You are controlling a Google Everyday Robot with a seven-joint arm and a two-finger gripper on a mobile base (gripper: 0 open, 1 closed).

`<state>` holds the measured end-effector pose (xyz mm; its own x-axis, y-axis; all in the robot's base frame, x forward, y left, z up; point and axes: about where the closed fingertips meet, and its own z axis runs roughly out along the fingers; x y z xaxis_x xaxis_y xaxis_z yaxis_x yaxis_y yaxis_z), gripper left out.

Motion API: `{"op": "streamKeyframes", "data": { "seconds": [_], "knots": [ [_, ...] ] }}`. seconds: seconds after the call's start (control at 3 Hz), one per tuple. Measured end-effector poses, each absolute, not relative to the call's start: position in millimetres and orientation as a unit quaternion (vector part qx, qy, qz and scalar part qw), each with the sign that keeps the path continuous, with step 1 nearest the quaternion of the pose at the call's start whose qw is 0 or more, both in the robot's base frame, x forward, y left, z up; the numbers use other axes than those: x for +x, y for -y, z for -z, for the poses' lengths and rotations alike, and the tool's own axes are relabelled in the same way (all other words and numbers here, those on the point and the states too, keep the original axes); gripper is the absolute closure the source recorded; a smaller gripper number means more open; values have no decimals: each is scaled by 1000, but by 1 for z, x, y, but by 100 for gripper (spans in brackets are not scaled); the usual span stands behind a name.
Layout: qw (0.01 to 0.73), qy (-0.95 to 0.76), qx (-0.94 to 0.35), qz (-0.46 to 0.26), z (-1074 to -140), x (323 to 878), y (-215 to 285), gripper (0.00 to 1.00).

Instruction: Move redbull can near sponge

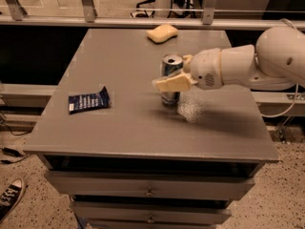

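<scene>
The redbull can (170, 95), slim, blue and silver, is upright near the middle of the grey table (119, 132). My gripper (179, 71) reaches in from the right on a white arm and is shut on the can. One cream finger (171, 83) crosses the can's front and the other sits behind its top rim. The can's base is at or just above the tabletop. The pale yellow sponge (162, 33) lies near the table's far edge, a little left of the can and well beyond it.
A flat dark blue snack packet (88, 100) lies on the left part of the table. A metal railing (143, 22) runs behind the far edge. Drawers (150, 187) sit below the front edge. A shoe (10, 197) is on the floor at the lower left.
</scene>
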<state>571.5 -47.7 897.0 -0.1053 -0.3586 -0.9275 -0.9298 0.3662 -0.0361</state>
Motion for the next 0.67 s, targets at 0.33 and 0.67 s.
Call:
{"op": "streamKeyframes", "data": {
  "seconds": [0.33, 0.67],
  "knots": [
    [509, -671, -464, -273, -936, 596, 80, 100],
    [509, -671, -465, -273, -936, 596, 80, 100]
  ]
}}
